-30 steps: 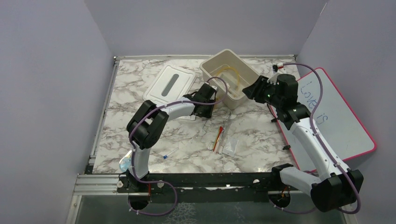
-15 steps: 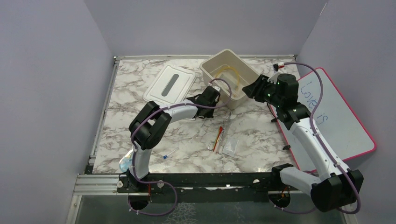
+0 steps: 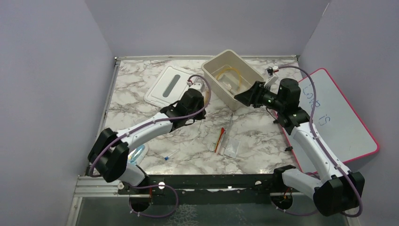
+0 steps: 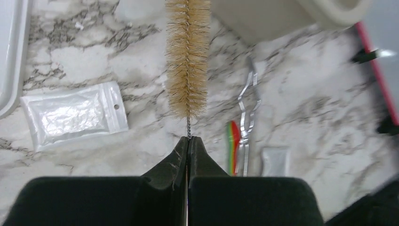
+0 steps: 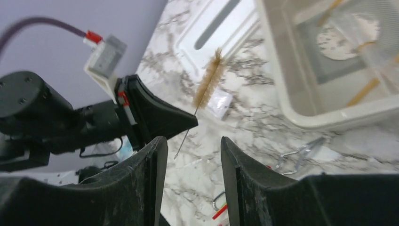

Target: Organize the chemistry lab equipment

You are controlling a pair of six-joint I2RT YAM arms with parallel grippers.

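Note:
My left gripper (image 4: 188, 139) is shut on the thin wire stem of a tan bristle brush (image 4: 188, 56) and holds it above the marble. Under it lie a clear packet (image 4: 73, 115), thin metal tongs (image 4: 247, 108), a red-tipped dropper (image 4: 232, 146) and a smaller packet (image 4: 275, 160). From above, the left gripper (image 3: 196, 104) hangs left of the beige bin (image 3: 214, 63). My right gripper (image 3: 239, 98) is open and empty at the bin's near corner, pointing at the brush (image 5: 209, 80). Amber tubing (image 5: 367, 89) lies in the bin.
The bin's white lid (image 3: 170, 84) lies at the back left. A pink-edged whiteboard (image 3: 334, 117) covers the right side. A tiny blue-capped piece (image 3: 169, 157) and a blue-tinted packet (image 3: 136, 154) lie near the left arm's base.
My left gripper shut on the brush's stem and lifted it, and the left arm swung out to the left. My right gripper moved left past the bin's corner and opened a little.

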